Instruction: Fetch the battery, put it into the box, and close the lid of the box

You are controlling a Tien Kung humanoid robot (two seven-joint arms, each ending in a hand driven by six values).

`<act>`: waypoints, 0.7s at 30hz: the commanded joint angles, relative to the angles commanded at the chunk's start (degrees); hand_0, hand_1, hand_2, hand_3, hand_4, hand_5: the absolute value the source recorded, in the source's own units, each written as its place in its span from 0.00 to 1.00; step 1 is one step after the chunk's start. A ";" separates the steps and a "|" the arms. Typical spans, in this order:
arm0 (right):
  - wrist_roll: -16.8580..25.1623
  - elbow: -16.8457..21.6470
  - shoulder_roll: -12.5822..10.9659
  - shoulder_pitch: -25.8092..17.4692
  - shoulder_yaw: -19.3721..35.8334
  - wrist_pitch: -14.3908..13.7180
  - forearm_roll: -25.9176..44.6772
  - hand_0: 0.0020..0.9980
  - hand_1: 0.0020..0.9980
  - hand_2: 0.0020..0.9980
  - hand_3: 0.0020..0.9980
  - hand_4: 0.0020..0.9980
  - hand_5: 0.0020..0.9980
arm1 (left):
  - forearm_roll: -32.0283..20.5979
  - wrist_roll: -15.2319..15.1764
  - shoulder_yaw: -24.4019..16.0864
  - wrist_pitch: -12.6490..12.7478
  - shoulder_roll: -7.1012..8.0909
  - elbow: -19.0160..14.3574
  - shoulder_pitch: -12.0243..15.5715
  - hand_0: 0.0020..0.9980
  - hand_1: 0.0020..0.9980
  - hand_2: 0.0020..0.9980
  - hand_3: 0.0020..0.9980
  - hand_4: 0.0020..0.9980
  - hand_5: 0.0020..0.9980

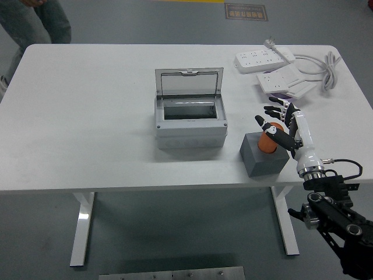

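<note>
A grey floor surrounds the white table (87, 116). My right hand (282, 128) reaches over the grey block (262, 156), fingers still open and apart by the orange battery (268, 143) standing in it; they do not grip it yet. The grey box (189, 122) sits just left, lid (188, 83) upright. Power strips (274, 67) and their cable (323, 67) lie behind. A person's legs (35, 23) stand at the far left corner.

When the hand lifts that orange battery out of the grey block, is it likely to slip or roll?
The battery looks like a smooth, rounded cylinder, so it may slip between the right hand's fingers unless they wrap it well. It stands upright in the grey block, which probably keeps it from tipping now. Laid on the table, it would likely roll.
</note>
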 joint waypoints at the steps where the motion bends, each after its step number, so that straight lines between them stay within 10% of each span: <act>1: 0.47 -0.43 0.13 0.11 -0.58 -0.54 0.26 0.71 0.62 0.62 0.70 0.90 0.33 | -0.04 -0.13 0.04 -0.01 0.01 0.05 -0.04 0.45 0.64 0.63 0.66 0.79 0.93; 21: 0.84 -3.49 1.18 1.52 -5.53 -1.58 0.89 0.63 0.54 0.54 0.62 0.85 0.31 | 0.72 -0.38 -0.30 -0.35 -0.03 0.15 -0.17 0.44 0.64 0.63 0.66 0.79 0.93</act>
